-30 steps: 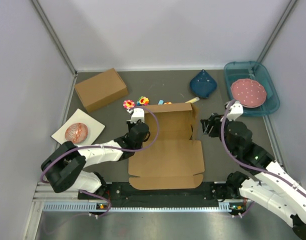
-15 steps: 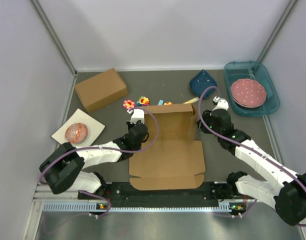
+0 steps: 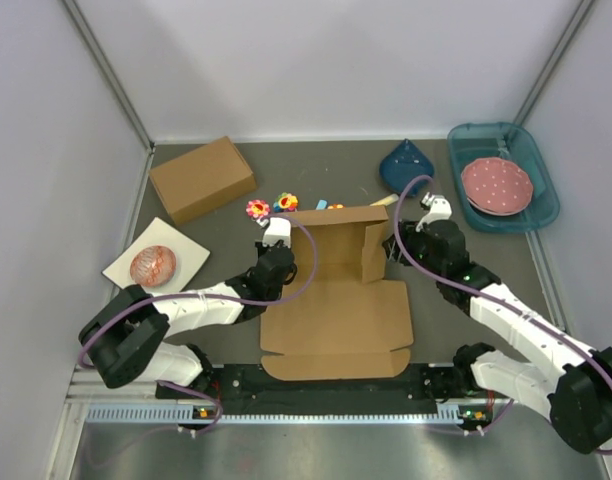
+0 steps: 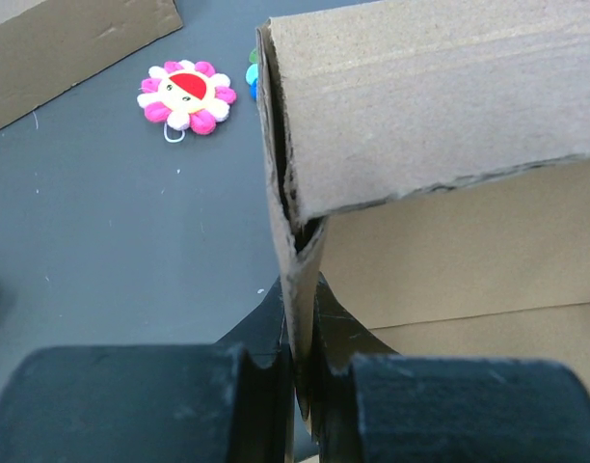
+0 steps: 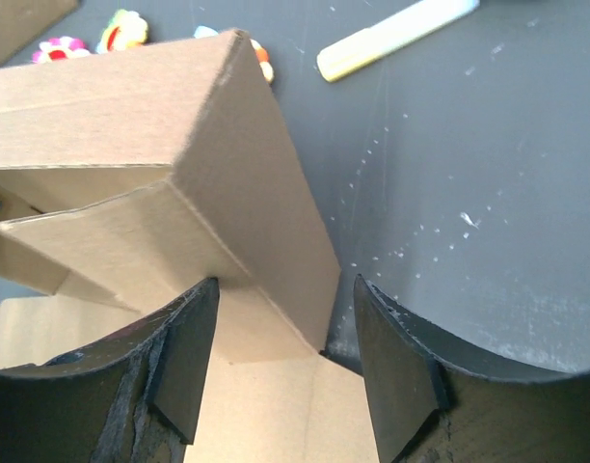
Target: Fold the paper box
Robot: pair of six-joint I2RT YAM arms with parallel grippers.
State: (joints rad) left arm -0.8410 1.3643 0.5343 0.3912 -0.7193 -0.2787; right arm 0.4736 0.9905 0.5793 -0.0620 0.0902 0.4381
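The left gripper (image 3: 284,262) is clamped on the upright left wall of the plain brown cardboard paper box (image 3: 336,320), which lies on the dark grey table (image 3: 326,170) between the two arms, its broad panel flat and its far part raised into walls. The right gripper (image 3: 392,250) stands at the box's right wall with its jaws apart. From above there are also one deeper closed brown cardboard box (image 3: 202,178) at the far left, two small flower toys (image 3: 258,209) just beyond the paper box, one pale yellow stick (image 3: 384,201), one dark blue pointed pouch (image 3: 407,168), one clear teal tray (image 3: 542,168) carrying one pink dotted plate (image 3: 496,185), and one white square sheet (image 3: 176,243) bearing one reddish ball (image 3: 153,265). In the left wrist view, the left gripper (image 4: 305,386) pinches the thin cardboard edge of the paper box (image 4: 440,116) between its two black fingers, with one pink flower toy (image 4: 186,95) on the table beyond. In the right wrist view, the right gripper (image 5: 285,289) straddles the folded side flap of the paper box (image 5: 247,174), both fingers clear of the cardboard, and the pale yellow stick (image 5: 396,39) lies well apart.
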